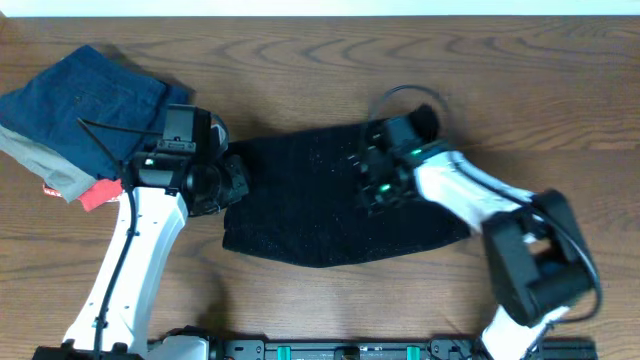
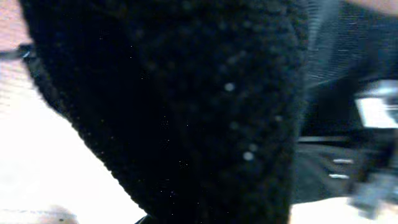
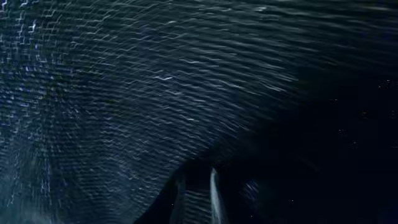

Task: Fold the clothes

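Note for you: one black garment point(image 1: 310, 215), centre of the overhead frame, a touch below the middle. It is spread wide, its left end held up by the left gripper. The top edge is fairly straight. The bottom edge bows downward, lowest just left of centre. Its left edge and upper right corner are partly covered. The fabric is fuzzy and matte with faint pale speckles (clearest in the left wrist view, where the black garment point(image 2: 186, 112) fills most of the frame). In the right wrist view, very close, the cloth point(image 3: 155, 93) shows a fine net-like weave at upper left, with plain black at lower right.
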`<act>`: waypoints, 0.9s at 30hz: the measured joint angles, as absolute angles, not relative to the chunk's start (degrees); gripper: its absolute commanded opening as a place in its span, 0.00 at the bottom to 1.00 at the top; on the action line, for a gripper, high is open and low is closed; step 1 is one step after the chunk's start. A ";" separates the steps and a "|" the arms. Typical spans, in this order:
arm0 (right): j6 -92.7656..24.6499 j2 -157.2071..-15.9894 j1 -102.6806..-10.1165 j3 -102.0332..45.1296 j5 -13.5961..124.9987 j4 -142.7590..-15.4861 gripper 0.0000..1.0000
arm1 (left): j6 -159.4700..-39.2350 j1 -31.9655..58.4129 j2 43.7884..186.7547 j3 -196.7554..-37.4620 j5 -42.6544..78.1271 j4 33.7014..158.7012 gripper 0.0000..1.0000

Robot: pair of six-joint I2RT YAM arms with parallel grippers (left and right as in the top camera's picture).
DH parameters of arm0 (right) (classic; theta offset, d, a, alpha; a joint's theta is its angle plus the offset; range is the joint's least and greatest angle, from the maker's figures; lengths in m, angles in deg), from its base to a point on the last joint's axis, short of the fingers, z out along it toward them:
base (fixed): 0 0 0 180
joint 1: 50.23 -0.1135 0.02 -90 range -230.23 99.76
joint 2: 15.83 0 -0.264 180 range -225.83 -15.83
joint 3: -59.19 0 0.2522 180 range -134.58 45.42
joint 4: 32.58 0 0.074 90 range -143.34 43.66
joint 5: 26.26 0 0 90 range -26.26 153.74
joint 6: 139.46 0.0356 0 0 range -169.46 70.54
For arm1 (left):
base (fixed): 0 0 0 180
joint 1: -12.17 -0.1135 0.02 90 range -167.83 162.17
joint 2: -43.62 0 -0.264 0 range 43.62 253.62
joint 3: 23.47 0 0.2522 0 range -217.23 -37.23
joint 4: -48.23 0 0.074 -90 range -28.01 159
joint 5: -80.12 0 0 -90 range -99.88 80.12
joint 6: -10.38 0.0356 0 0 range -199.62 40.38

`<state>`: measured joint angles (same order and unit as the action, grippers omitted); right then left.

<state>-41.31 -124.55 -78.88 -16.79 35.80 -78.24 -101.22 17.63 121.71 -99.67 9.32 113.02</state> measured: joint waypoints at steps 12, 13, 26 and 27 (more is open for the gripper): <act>-34.17 -129.95 -93.09 -18.28 31.12 -60.16 0.27 | -102.34 17.47 121.23 -106.60 21.23 112.78 0.06; -33.88 -129.95 -93.13 -18.58 31.28 -60.62 0.31 | -102.38 17.47 121.21 -106.60 21.50 112.89 0.06; -35.11 -121.86 -76.78 -21.40 46.23 -83.57 0.36 | -102.53 17.47 121.21 -106.60 22.54 113.22 0.06; -35.37 -120.84 -74.77 -21.42 48.43 -85.62 0.35 | -102.53 17.47 121.21 -106.60 22.54 113.22 0.06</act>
